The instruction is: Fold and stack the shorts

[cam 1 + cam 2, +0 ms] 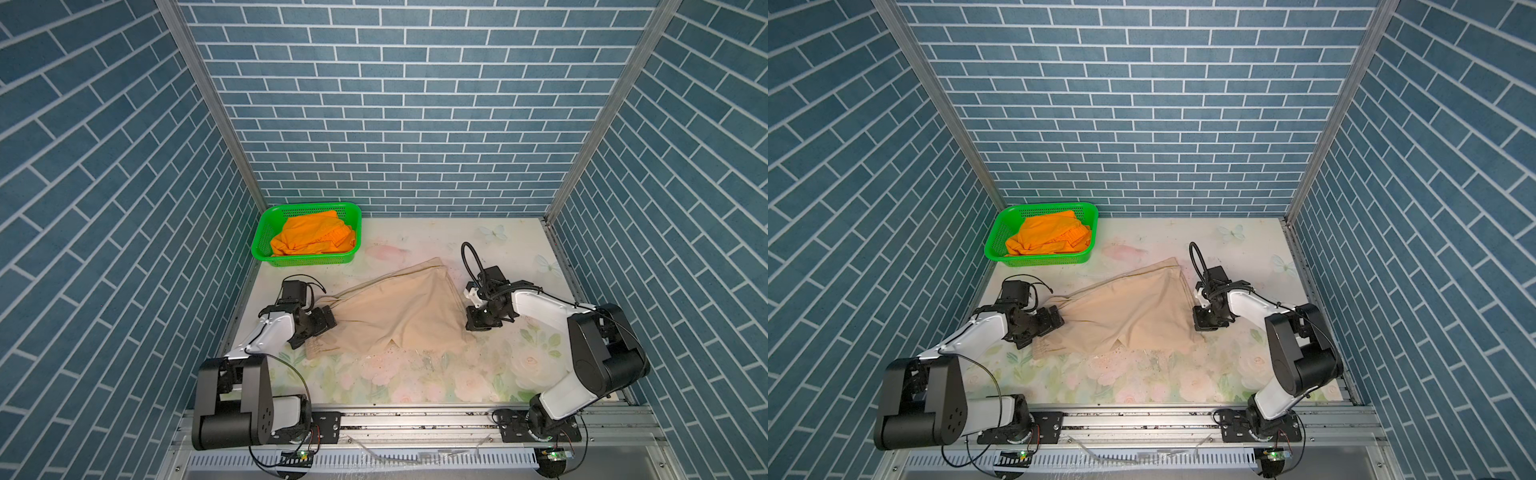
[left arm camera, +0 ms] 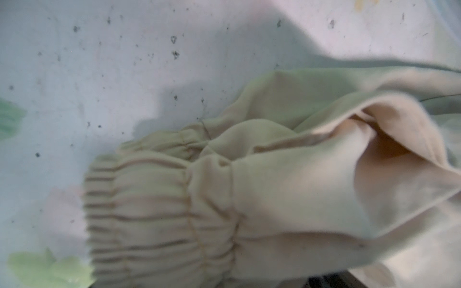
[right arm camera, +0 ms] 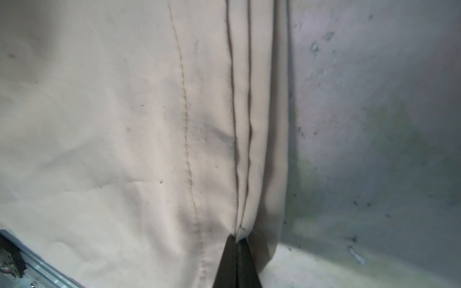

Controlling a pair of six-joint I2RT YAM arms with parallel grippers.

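Top view: orange shorts (image 1: 311,239) in basket (image 1: 262,232), well beyond left gripper (image 1: 323,320), which is spread wide, holding nothing, beige shorts (image 1: 399,316) waistband at its tips; right gripper (image 1: 478,323) clamped on their hem. Pinch both waistband layers with left before lifting, tension even.

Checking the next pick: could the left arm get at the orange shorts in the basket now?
Probably yes. The orange shorts lie uncovered in the open-topped green basket at the far left, beyond the left gripper, which is open at the beige shorts; nothing stands between.
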